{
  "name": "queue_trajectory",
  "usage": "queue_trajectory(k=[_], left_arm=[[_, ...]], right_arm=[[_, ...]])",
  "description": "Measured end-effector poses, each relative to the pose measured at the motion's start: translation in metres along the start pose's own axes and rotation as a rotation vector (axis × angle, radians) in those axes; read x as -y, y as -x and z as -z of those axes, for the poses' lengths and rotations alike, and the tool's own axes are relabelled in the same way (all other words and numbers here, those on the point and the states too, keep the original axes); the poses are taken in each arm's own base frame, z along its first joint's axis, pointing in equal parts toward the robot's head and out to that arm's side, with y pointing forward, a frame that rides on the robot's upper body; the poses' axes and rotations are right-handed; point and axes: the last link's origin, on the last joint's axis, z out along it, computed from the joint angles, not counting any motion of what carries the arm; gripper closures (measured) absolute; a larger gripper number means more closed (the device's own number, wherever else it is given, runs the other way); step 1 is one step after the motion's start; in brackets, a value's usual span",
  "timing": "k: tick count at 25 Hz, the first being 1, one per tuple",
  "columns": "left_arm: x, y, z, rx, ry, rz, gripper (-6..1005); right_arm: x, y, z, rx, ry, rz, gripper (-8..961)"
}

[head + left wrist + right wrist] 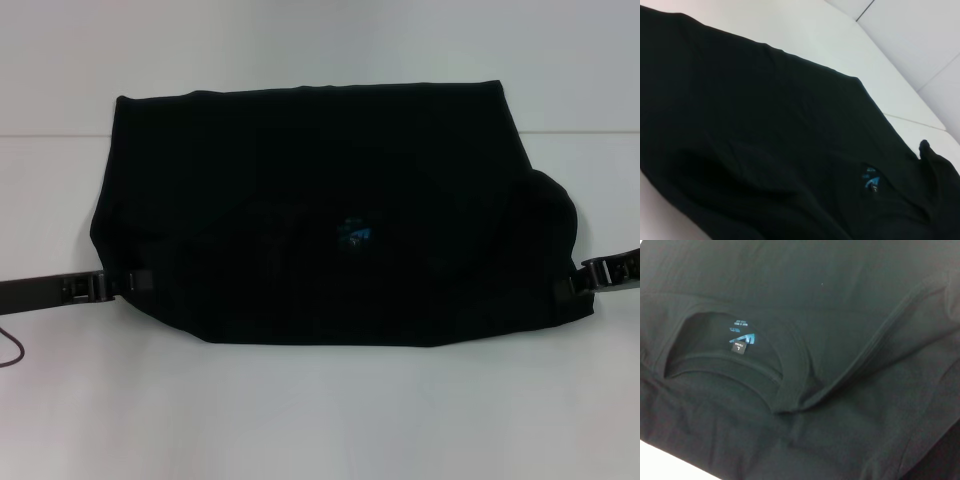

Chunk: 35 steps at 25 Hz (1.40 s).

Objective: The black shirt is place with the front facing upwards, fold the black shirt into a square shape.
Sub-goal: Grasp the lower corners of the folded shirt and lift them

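Black shirt (330, 210) lies folded on the white table (320, 410), blue neck tag (353, 233) showing. Left gripper (135, 283) and right gripper (580, 280) pinch its side edges

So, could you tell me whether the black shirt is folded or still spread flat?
Partly folded: the black shirt is doubled over, its neck tag mid-bundle, not yet square.

left arm: reaching in low and level from left side | left gripper (140, 283): tip at cloth edge, fingers closed on black shirt (330, 210) | right arm: reaching in low from right side | right gripper (578, 283): tip at opposite edge, fingers closed on same cloth
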Motion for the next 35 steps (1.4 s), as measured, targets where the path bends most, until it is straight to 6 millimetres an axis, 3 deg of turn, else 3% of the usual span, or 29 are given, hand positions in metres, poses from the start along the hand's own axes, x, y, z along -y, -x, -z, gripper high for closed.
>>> queue_trajectory(k=[13,35], left_arm=[[-0.003,0.005,0.017,-0.004,0.061,0.06,997],[-0.019,0.04,0.037,0.207,0.214,0.142,996]], right_arm=[[-0.004,-0.009,0.003,-0.042,0.057,0.019,901],[-0.014,-0.054,0.011,-0.212,0.22,0.09,903]])
